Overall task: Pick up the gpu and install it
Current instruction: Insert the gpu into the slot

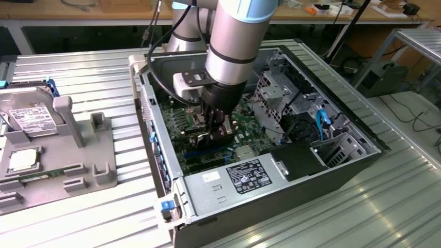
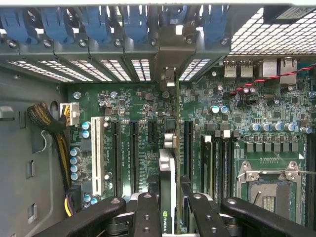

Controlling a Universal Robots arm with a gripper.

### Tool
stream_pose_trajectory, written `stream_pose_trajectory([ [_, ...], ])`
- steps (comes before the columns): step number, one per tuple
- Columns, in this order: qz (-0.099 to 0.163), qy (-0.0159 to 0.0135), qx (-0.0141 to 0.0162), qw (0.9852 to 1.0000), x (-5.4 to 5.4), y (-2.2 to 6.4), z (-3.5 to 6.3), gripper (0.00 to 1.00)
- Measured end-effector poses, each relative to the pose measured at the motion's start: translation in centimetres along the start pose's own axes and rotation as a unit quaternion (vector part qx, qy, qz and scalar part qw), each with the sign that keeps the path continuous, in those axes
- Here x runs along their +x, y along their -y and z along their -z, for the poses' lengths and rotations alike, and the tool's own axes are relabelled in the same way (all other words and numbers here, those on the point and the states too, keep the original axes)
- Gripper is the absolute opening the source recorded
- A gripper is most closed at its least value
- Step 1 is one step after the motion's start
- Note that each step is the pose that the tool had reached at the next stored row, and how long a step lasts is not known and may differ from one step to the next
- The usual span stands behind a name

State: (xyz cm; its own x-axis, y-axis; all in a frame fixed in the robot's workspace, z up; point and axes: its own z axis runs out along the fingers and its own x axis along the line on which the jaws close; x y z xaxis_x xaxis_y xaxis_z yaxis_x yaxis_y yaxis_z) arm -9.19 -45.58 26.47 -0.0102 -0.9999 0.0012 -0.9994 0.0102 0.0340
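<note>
My gripper (image 2: pixel 169 197) is shut on the gpu (image 2: pixel 167 163), which I see edge-on between the two black fingers (image 2: pixel 147 212), its logo showing near the grip. The card stands upright over the green motherboard (image 2: pixel 128 103), in line with a long black slot (image 2: pixel 187 148). Its silver end bracket (image 2: pixel 169 54) reaches the case's rear slot openings. In the exterior view the gripper (image 1: pixel 217 132) is deep inside the open computer case (image 1: pixel 276 191), low over the motherboard (image 1: pixel 175 124). I cannot tell whether the card is seated in the slot.
A grey fixture tray (image 1: pixel 76 155) lies at the exterior view's left with a silver hard drive (image 1: pixel 31 116) and a square CPU chip (image 1: pixel 20 157). Inside the case are the drive cage (image 1: pixel 276 93), cables (image 1: pixel 303 126), the power supply (image 1: pixel 241 178), memory sticks (image 2: pixel 219 158) and the CPU socket (image 2: pixel 269 190).
</note>
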Motion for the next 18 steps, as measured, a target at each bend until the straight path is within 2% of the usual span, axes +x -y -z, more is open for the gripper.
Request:
stream_pose_trajectory([
  [10,0.000,0.0001,0.0001,1.0000,0.00,0.00,-0.03,0.27],
  [18,0.000,0.0001,0.0010,1.0000,0.00,-0.23,-0.48,0.27],
])
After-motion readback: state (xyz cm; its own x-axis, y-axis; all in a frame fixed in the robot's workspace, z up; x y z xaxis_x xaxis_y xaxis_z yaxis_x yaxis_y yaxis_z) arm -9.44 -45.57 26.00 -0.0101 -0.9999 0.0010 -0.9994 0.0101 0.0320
